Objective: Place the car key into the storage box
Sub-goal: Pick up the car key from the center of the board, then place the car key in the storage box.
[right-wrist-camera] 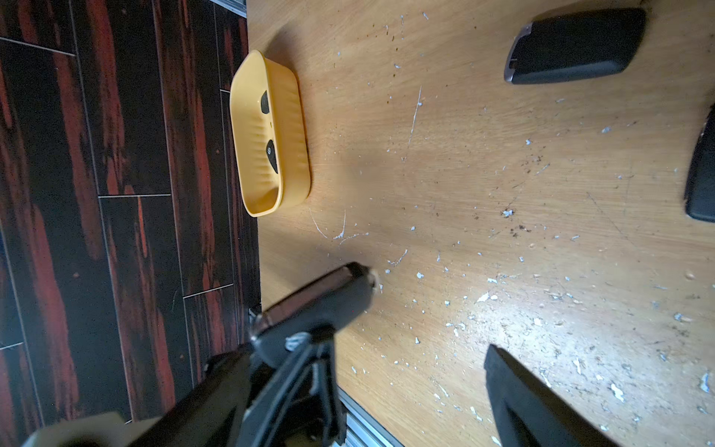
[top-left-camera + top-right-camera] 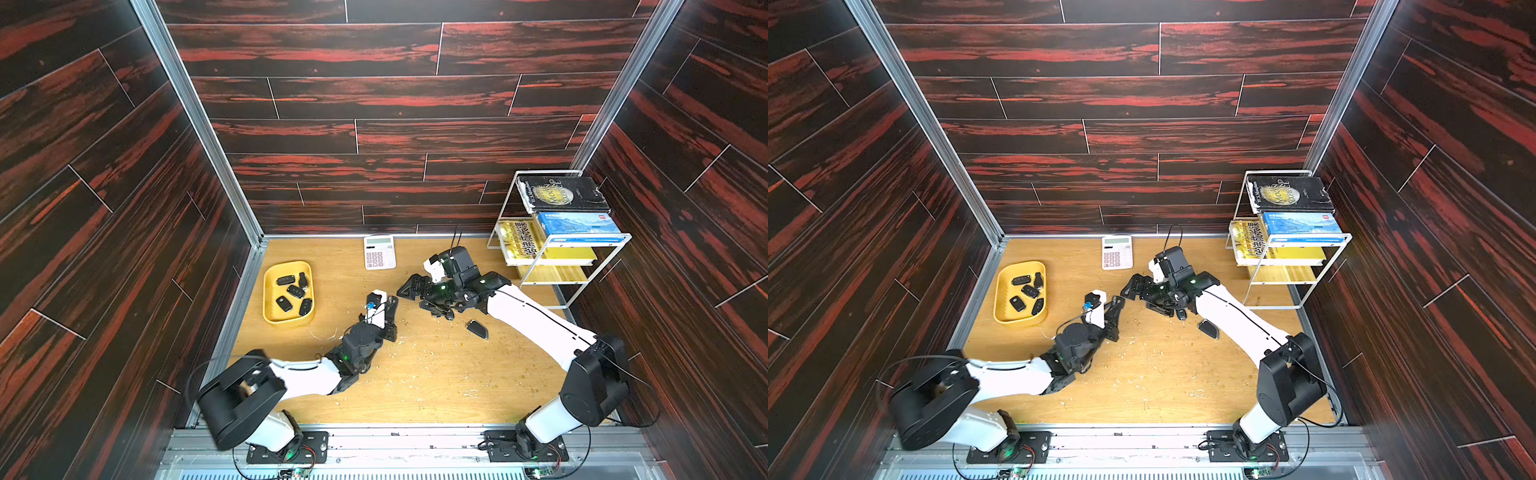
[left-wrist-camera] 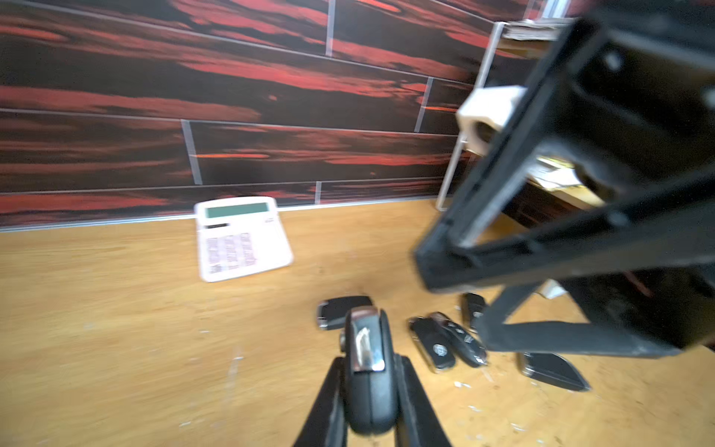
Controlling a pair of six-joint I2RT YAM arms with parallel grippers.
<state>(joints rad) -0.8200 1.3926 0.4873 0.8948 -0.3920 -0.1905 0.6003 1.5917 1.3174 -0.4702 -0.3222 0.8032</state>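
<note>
The storage box (image 2: 268, 291) (image 2: 999, 293) (image 1: 295, 135) is a shallow yellow tray at the table's left, with several black keys (image 2: 295, 291) inside. My left gripper (image 2: 392, 302) (image 2: 1117, 304) (image 3: 370, 365) hovers mid-table, right of the box, shut on a black car key (image 3: 369, 387) with a chrome end. The right wrist view shows that held car key (image 1: 323, 300) too. My right gripper (image 2: 420, 298) (image 2: 1145, 298) (image 1: 354, 387) is just right of the left one, open and empty. Several more keys (image 3: 431, 344) lie on the table beneath it, and one key (image 2: 477, 329) lies nearer the front.
A white calculator (image 2: 379, 252) (image 3: 242, 238) lies by the back wall. A white wire rack (image 2: 582, 286) holding books stands at the back right. Dark wood-pattern walls close off three sides. Small crumbs and scratches dot the tabletop (image 2: 436, 382).
</note>
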